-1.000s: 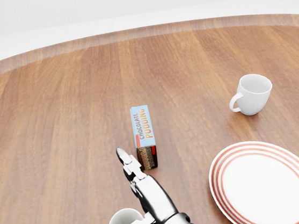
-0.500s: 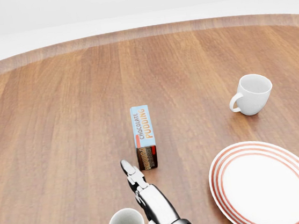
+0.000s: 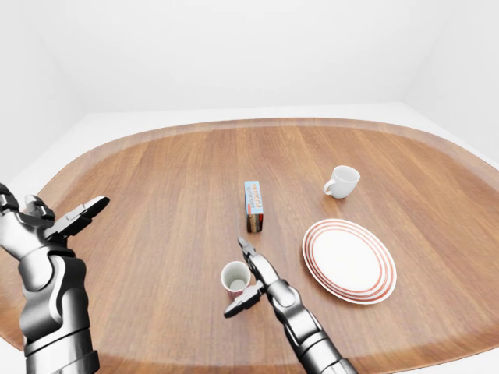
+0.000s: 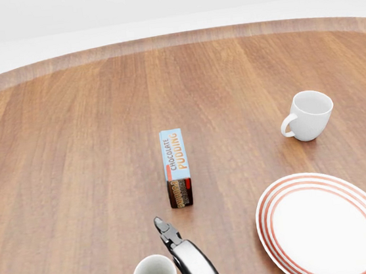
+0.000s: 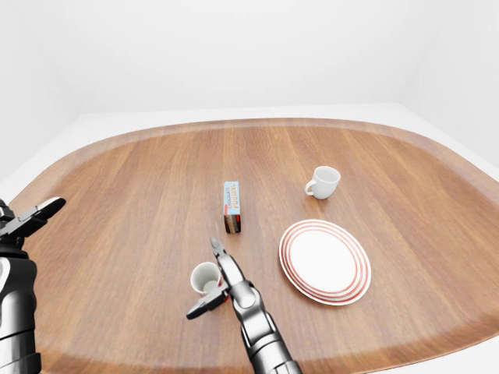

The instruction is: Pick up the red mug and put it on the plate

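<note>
Left-eye view. The wooden surface [image 3: 156,202] is oval and carries four items. A pudding box [image 3: 253,206] lies near the middle. A white mug [image 3: 342,181] stands to its upper right, handle toward the view's left. A red-rimmed plate [image 3: 348,260] sits at lower right. The red mug [image 3: 235,277] stands upright left of the plate (white interior showing). The right hand [image 3: 251,278] has spread fingers about this mug, not closed. The left hand [image 3: 56,222] is raised at far left, fingers extended.
</note>
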Motion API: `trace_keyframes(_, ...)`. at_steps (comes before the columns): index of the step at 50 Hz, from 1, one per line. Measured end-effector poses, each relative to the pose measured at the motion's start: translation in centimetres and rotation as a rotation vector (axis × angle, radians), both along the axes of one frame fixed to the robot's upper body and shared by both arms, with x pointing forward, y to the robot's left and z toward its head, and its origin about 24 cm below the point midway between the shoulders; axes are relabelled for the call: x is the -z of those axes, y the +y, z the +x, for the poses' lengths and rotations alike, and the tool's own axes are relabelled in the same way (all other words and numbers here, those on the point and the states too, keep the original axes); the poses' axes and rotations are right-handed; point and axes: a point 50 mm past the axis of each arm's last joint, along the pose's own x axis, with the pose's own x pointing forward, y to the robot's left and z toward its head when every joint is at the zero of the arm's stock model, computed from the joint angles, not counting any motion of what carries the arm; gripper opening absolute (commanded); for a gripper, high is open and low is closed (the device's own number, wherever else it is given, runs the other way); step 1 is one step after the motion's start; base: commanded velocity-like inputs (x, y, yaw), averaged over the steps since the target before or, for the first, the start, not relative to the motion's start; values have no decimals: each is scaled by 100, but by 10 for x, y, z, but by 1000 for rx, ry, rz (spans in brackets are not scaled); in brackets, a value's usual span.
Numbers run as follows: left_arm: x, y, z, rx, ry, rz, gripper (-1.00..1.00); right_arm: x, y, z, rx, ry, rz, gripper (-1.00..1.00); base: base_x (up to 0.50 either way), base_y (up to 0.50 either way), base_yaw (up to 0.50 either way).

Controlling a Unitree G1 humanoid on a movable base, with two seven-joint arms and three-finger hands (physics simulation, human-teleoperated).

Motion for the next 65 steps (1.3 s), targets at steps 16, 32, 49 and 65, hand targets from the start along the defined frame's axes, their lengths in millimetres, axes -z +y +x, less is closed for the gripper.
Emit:
trace_keyframes(16, 0, 0, 0, -1, 0, 0, 100, 14, 0, -3, -10, 52, -38, 100, 0, 0, 0)
trace_keyframes(32, -1, 0, 0, -2, -2, 1, 100, 27, -1, -5, -10, 87, -67, 100, 0, 0, 0)
trace_keyframes(49, 0, 0, 0, -1, 0, 0, 100, 31, -2, -6, -9, 84, -67, -100, 0, 0, 0)
trace_keyframes(65, 0, 0, 0, -1, 1, -1, 100, 20, -5, -1, -23, 30, -117, -100, 0, 0, 0)
